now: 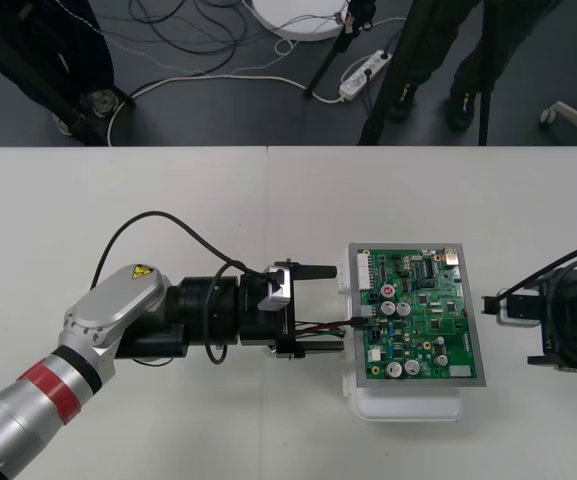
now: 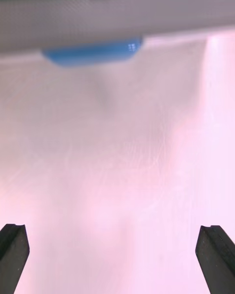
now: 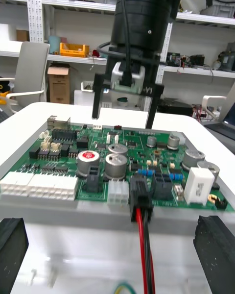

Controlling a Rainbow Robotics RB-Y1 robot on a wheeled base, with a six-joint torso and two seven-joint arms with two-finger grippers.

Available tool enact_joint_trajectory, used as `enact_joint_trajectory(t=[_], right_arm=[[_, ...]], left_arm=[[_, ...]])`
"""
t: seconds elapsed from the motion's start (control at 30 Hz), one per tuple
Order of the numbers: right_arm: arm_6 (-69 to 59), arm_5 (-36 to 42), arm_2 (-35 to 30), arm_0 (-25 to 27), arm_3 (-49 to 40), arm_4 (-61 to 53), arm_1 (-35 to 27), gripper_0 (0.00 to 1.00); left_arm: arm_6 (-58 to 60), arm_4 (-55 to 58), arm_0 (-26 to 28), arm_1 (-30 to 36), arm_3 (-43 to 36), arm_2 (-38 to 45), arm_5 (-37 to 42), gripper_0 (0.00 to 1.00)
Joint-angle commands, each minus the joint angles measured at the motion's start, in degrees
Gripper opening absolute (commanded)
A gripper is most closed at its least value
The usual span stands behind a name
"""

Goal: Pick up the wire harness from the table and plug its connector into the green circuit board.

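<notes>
While the plug (image 3: 138, 198) looks pushed into the green board (image 1: 423, 320), just right of your spread-apart left gripper (image 1: 338, 306), its wires (image 3: 145, 255) run left; your right gripper (image 1: 488, 308) waits spread apart too.

Harness wires (image 3: 143, 245) run off the left wrist view's edge, far end hidden beneath the left hand (image 1: 336, 307).

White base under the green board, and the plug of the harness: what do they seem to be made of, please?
The white base is probably moulded plastic: smooth, slightly glossy, with rounded corners. The plug looks like black plastic, judging by its matt, blocky shell; it sits at the edge of the green circuit board. Its wires seem plastic-coated, red and black, faintly shiny.
</notes>
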Motion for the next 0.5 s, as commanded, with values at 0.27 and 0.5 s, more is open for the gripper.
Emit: enact_joint_trajectory(t=[0.27, 0.5], right_arm=[[3.84, 0.71, -17.2, 9.37, -0.7, -13.5, -4.51, 1.0], [6.3, 2.47, -22.47, 10.34, 0.18, -22.82, -4.95, 1.0]], left_arm=[[-2.37, 2.19, 4.73, 10.11, -8.05, -0.06, 1.55, 1.0], [-0.7, 2.11, 6.76, 16.0, -9.1, 3.36, -5.31, 1.0]])
